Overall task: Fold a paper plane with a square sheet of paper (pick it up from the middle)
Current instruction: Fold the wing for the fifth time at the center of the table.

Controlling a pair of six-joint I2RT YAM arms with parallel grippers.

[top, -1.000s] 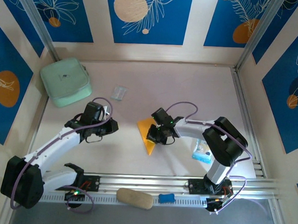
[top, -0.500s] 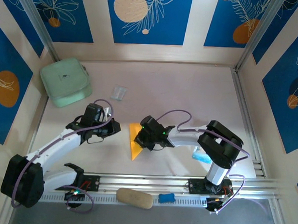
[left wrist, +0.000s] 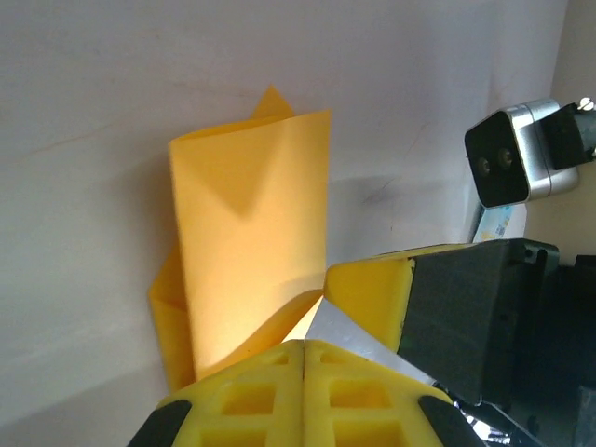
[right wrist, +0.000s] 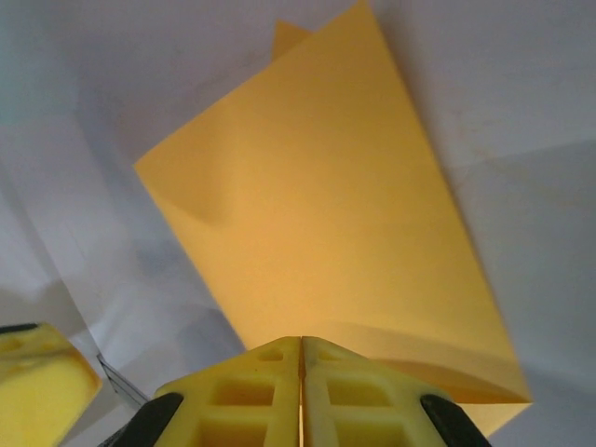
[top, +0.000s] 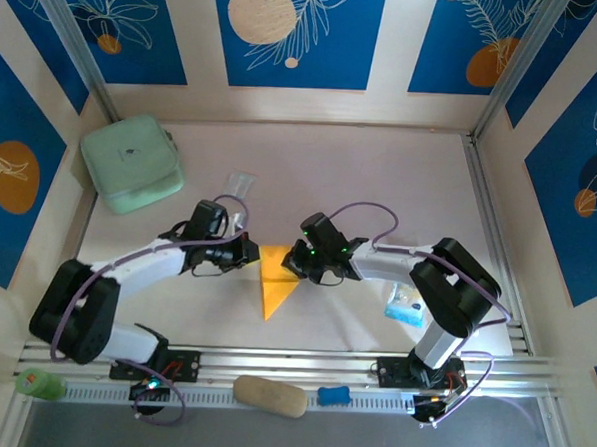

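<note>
The paper (top: 274, 287) lies mid-table between the two arms, already creased to a narrower shape with its point toward the near edge. It looks very light, thin and limp: it will likely sag or curl wherever it is not supported. It will probably crease for good wherever it is pressed, and it could slide on the smooth table (top: 381, 178). A sound hold is probably at the folded far edge, where the layers are doubled and stiffer, not at the loose point.

The left gripper (top: 249, 254) has its pads pressed together near the paper's far left corner, and the left wrist view suggests they are just short of the paper. The right gripper (top: 290, 264) is likewise pressed together. In its wrist view the paper (right wrist: 317, 214) runs into the seam between the pads, so it pinches the far right edge.
</note>
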